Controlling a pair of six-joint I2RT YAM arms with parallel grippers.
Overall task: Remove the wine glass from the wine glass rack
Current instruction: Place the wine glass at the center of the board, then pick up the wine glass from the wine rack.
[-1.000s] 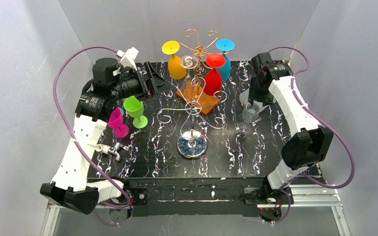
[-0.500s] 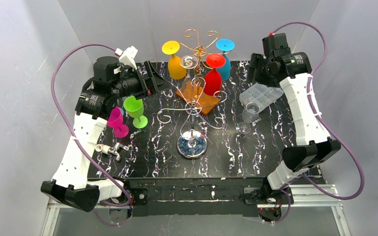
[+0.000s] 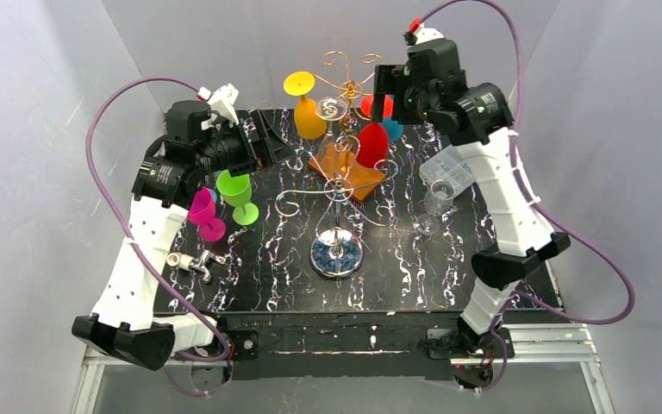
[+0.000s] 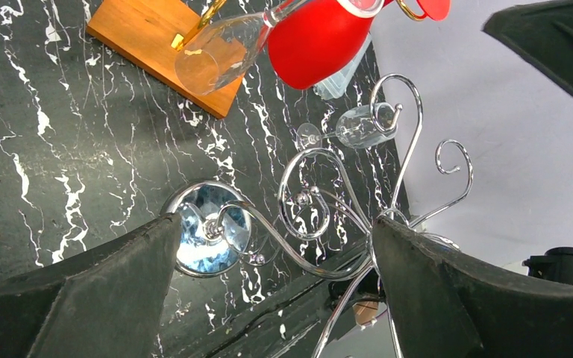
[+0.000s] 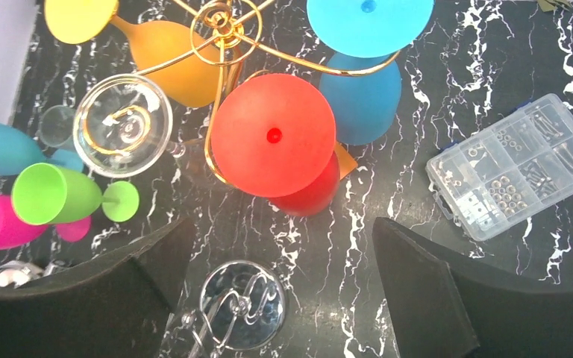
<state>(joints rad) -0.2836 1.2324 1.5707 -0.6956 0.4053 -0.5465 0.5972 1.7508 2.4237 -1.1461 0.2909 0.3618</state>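
Observation:
The gold wire wine glass rack [image 3: 345,73] stands at the back centre, its pole on an orange wooden block [image 3: 355,178]. A yellow glass [image 3: 308,110], a red glass [image 3: 372,140], a blue glass [image 3: 394,129] and a clear glass [image 5: 123,124] hang on it upside down. My right gripper [image 3: 386,86] is open and empty, high above the red glass foot [image 5: 272,134], touching nothing. In its wrist view the gripper [image 5: 282,224] looks down at a slant. My left gripper [image 3: 273,142] is open and empty left of the rack, and it also shows in the left wrist view [image 4: 274,222].
A chrome wire rack [image 3: 336,191] with a round bluish base [image 3: 336,254] stands front centre, bare. Green [image 3: 237,191] and pink [image 3: 204,216] glasses stand at the left near a metal fitting [image 3: 194,261]. A clear parts box [image 3: 452,168] and a clear stemmed glass [image 3: 427,226] are on the right.
My right arm has risen from the table's back right and swung left, so its gripper is above the red and blue glasses. The left arm has not moved.

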